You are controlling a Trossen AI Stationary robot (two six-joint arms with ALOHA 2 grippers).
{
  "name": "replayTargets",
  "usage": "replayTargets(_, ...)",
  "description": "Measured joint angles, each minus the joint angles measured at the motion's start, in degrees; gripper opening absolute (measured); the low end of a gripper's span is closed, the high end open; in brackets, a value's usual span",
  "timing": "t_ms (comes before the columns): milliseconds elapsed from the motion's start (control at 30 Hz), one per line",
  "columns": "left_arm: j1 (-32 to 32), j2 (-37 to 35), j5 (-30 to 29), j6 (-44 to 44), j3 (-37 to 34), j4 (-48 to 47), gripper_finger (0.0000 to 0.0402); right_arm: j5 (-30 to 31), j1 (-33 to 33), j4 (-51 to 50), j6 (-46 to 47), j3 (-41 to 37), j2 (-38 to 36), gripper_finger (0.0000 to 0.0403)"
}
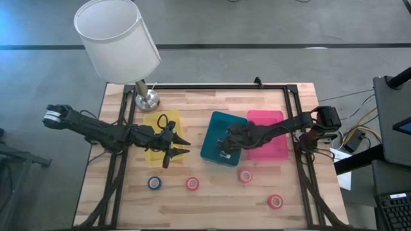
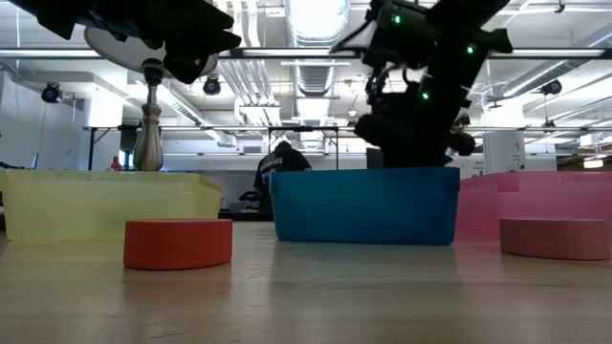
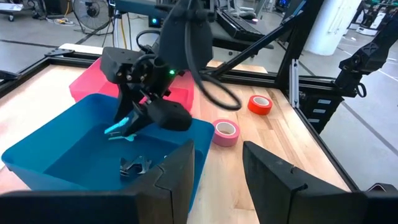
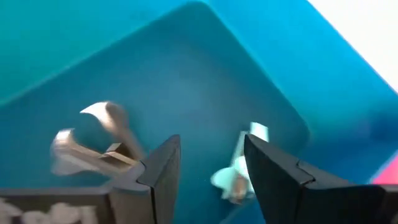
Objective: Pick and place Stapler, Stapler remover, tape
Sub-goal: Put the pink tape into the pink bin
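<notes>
blue tray [image 1: 212,131] near the middle of the tabletop holds the right gripper [image 1: 225,146], which hangs inside it with fingers apart and nothing between them. two staple removers lie on the tray floor under it: a teal-handled one [image 3: 122,129] just beside the fingertips and a metal one [image 3: 135,165] a little farther off. neither appears gripped, so this looks like a release.

the left gripper [image 1: 174,146] hovers at the yellow tray [image 1: 154,122] towards the tabletop's left side, fingers parted and empty.

four tape rolls sit along the near edge: blue [image 1: 154,183], red [image 1: 192,184], pink [image 1: 245,175], and another red [image 1: 275,201] towards the near right corner. the pink roll lies nearest the right gripper, straight towards the near edge from the blue tray; the red roll beside the blue one lies nearest the left. lying flat, each ring offers its rim to fingers coming from above.
</notes>
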Motion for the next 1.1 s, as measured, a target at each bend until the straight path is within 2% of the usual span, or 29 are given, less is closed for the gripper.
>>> replayTargets(233, 0.0, 0.0, 0.0, 0.1, 0.0, -0.1, 0.014, -0.4, 4.6, 0.0, -1.2, 5.3, 0.0, 0.0178)
replayTargets(467, 0.0, 0.0, 0.0, 1.1, 0.0, -0.1, 0.014, -0.4, 13.4, -2.0, -2.7, 11.9, -0.1, 0.0177)
replayTargets(667, 0.0, 0.0, 0.0, 1.6, 0.0, 0.0, 0.014, -0.5, 22.4, -6.0, 2.8, 15.1, -0.1, 0.0166)
replayTargets(833, 0.0, 0.0, 0.0, 1.6, 0.0, 0.0, 0.014, -3.6, 29.3, -7.6, 9.1, 13.5, -0.1, 0.0158)
replayTargets(1100, 0.0, 0.0, 0.0, 3.0, 0.0, 0.0, 0.014, -3.6, 36.8, -7.3, 18.9, 6.4, 0.0, 0.0156)
